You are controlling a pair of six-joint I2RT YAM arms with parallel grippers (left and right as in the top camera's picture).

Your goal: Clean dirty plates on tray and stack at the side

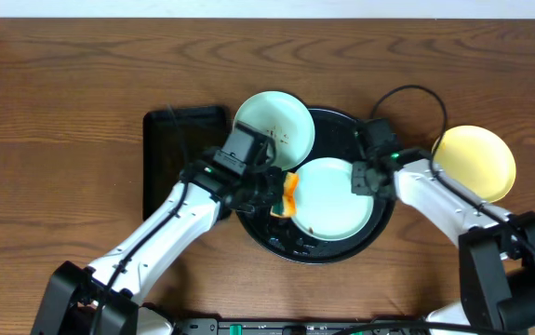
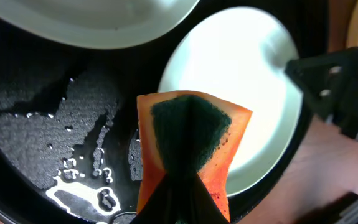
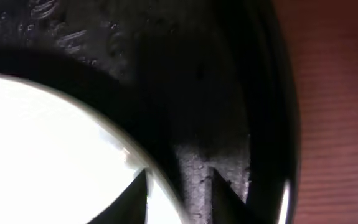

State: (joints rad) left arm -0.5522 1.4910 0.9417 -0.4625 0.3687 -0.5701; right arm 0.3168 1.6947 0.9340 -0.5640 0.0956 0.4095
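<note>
- Orange sponge (image 2: 191, 140) with a dark green scouring face is pinched tight in the left end effector (image 2: 180, 186). It hangs at the left rim of the centre mint plate (image 1: 334, 197), above the wet floor of the round black tray (image 1: 332, 126).
- The right end effector (image 3: 180, 177) sits at that plate's right edge. Its jaws are narrowly parted and the rim passes between them. Dark tray shows in the gap, so it does not look clamped.
- The step in hand appears to be the scrubbing of the centre plate: one arm is placed to steady it, the other brings the sponge.
- From the left wrist view this plate's face looks pale and largely free of smears. The rear mint plate (image 1: 276, 121) lies partly over the tray's far left rim and shows small brown marks.
- The yellow plate (image 1: 476, 160) lies alone on the worktop (image 1: 62, 93), to the right of the tray. I judge it to be the start of the stack.
- The next move likely calls for the right jaws to close firmly on the rim. Then either the sponge sweeps across the face, or the plate is lifted over to the yellow one if it is judged clean.
- A wet rim may slip, so a grip well onto the rim seems wise.
- A rectangular black tray (image 1: 179, 140) lies to the left and plays no part in this step.
</note>
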